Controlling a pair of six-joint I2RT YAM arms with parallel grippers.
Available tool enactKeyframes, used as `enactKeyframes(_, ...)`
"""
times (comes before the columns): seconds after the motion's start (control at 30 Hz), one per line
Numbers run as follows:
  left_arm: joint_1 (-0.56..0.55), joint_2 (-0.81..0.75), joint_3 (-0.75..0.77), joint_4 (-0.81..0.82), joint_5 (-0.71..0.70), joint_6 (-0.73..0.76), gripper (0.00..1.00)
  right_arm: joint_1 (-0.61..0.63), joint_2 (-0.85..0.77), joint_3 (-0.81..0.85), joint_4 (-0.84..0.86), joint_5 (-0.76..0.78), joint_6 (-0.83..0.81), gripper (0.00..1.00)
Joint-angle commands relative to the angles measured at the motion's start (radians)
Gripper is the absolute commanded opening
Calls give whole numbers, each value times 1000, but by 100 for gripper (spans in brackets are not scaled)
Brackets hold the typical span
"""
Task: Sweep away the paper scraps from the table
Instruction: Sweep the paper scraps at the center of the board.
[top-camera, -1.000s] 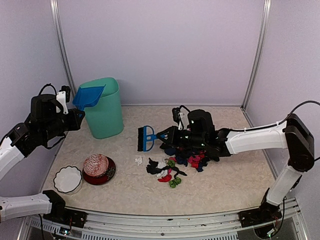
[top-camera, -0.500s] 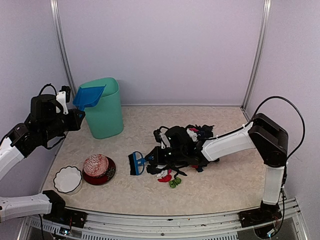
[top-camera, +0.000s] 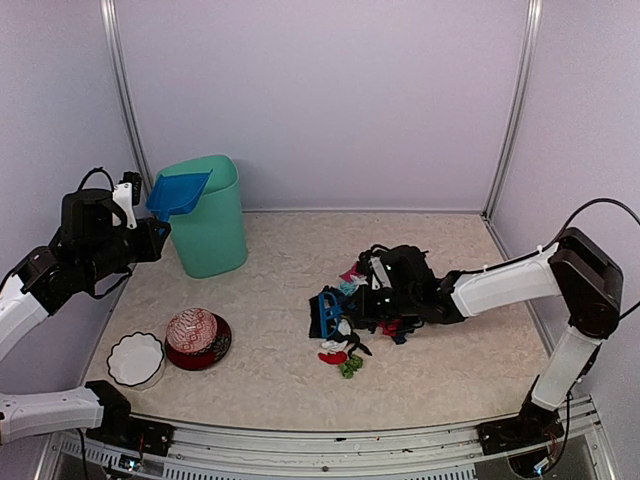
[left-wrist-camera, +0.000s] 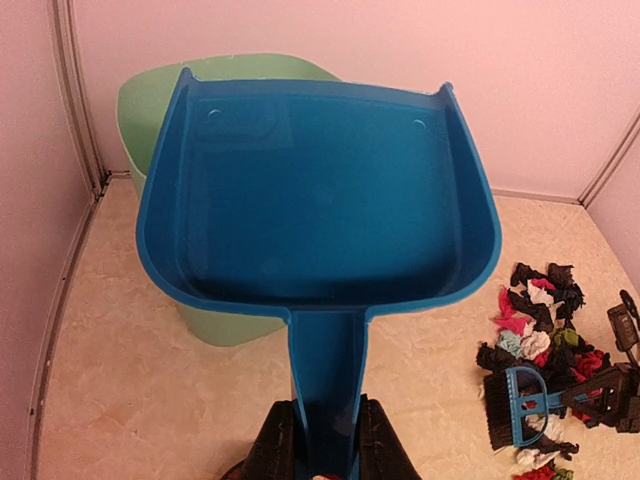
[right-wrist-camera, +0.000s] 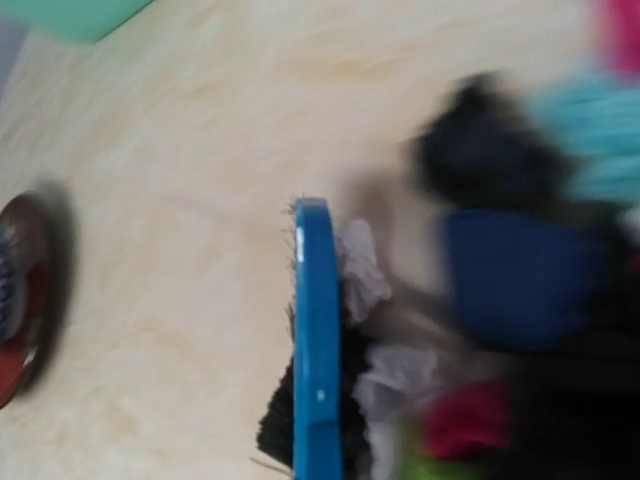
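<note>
Pinching the brush (top-camera: 325, 312), the right claw (top-camera: 350, 308) has swept it back rightward into the paper scraps (top-camera: 340, 350) mid-frame on the desk (top-camera: 270, 280), bunching the pile; the left claw (left-wrist-camera: 318, 455) still grips the idle dustpan (left-wrist-camera: 320, 190) upper left.

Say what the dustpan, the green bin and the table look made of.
Dustpan: likely moulded plastic, glossy blue, with a soft sheen and moulded round marks. Green bin: probably plastic too, smooth, uniform mint colour, semi-matt. Table: beige with faint marbled veining, looks like laminate or a stone-pattern sheet; cannot tell which.
</note>
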Motion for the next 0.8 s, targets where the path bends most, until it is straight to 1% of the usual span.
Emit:
enactKeyframes(0.0, -6, 0, -6, 27, -6, 12, 0, -66, -108, -74, -94, 85, -56, 0)
enactKeyframes(0.1, -6, 2, -7, 26, -9, 12, 0, -99, -173, -93, -125, 96, -82, 0)
enactKeyframes(0.27, -5, 5, -7, 26, -12, 10, 0, -107, -293, -73, -188, 77, -162, 0)
enactKeyframes(0.4, -6, 8, -6, 25, -11, 11, 0, -107, -391, -40, -261, 1, -238, 0)
enactKeyframes(0.5, -7, 5, -8, 26, -9, 11, 0, -107, -446, 0, -355, -64, -291, 0)
enactKeyframes(0.6, -9, 1, -7, 28, -10, 12, 0, -105, -480, 31, -448, -155, -347, 0)
enactKeyframes(0.7, -11, 2, -6, 29, -10, 14, 0, -103, -505, 27, -493, -266, -379, 0)
enactKeyframes(0.77, -11, 1, -6, 29, -11, 14, 0, -90, -507, 19, -528, -312, -401, 0)
